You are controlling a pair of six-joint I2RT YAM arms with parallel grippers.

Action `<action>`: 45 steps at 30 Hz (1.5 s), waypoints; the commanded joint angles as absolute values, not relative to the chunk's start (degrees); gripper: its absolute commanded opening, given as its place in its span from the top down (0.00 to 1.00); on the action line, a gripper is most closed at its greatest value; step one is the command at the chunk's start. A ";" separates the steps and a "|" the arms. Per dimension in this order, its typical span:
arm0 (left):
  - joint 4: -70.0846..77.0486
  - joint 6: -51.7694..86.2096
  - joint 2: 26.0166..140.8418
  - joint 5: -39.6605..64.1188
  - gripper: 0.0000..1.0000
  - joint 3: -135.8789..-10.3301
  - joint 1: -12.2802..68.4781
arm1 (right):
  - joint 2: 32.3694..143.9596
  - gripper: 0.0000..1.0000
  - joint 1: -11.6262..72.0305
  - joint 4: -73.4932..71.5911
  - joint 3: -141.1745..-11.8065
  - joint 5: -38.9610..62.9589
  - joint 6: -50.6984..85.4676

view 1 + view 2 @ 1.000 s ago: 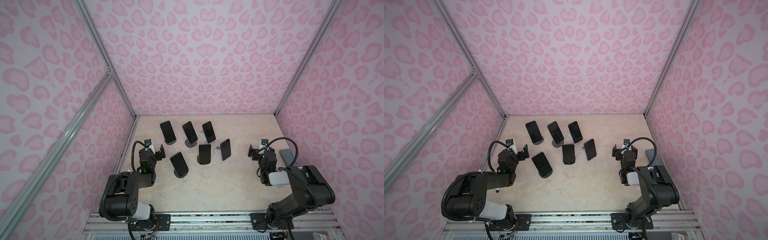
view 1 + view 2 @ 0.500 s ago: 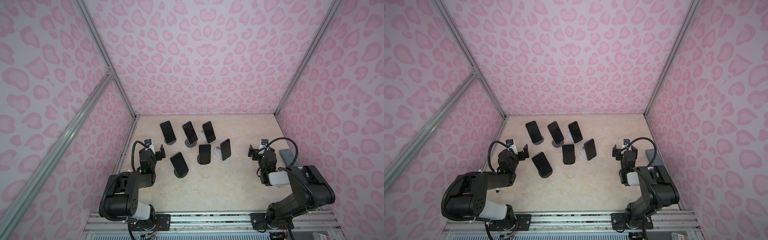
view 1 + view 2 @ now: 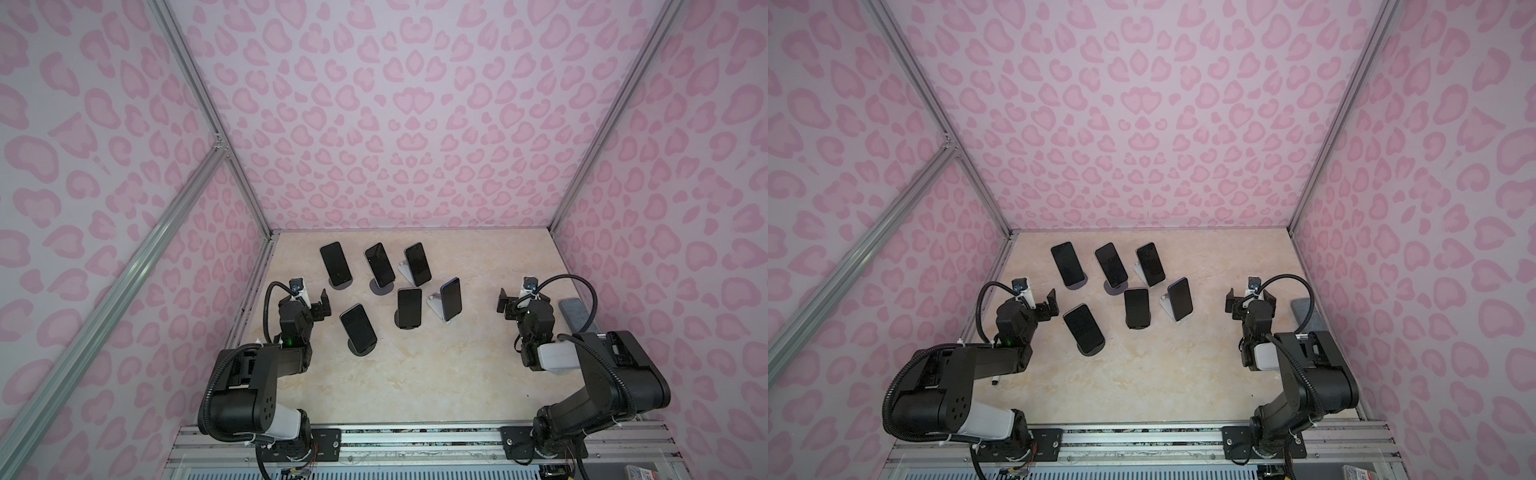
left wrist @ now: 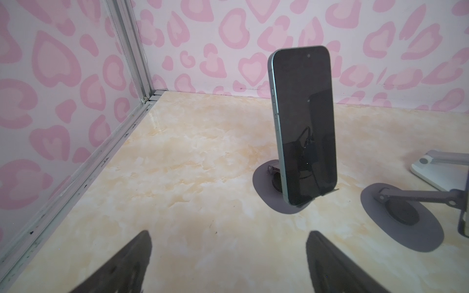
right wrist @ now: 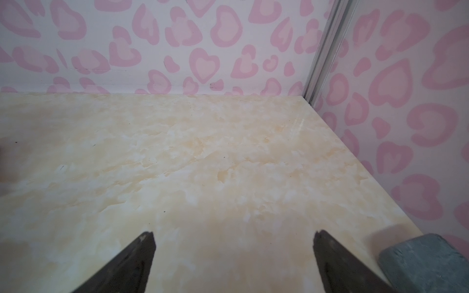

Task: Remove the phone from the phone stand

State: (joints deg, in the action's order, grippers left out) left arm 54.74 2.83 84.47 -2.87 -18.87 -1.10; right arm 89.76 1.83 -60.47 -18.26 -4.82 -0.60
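Nothing has moved since the earlier frames; the scene is static. Left jaws are wide apart and empty, low over the counter [image 4: 177,152]. They face the far-left phone [image 4: 303,124], which leans upright on its round grey stand [image 4: 264,187], well apart from them. Right jaws are fully spread and empty at the right side, near a grey block [image 5: 426,261]. Judgement: removal not begun, approach pending.
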 commanded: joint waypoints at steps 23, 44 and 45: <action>54.53 4.51 82.81 -7.30 0.03 -19.69 -1.17 | 89.71 0.00 0.97 -60.21 -18.47 -2.46 0.44; -5.78 33.14 52.69 -4.04 0.03 -58.98 -1.67 | 66.42 0.00 8.38 -0.02 -47.72 -23.73 20.30; -4.22 36.12 51.61 -4.43 0.02 -57.82 -1.71 | 63.46 0.00 5.83 0.53 -45.45 -18.70 29.14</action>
State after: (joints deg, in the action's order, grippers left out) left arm -0.05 24.10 53.15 -7.46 -58.59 -1.65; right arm 67.16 8.43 -5.67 -48.69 -18.65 11.25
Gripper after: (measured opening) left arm 0.976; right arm 0.999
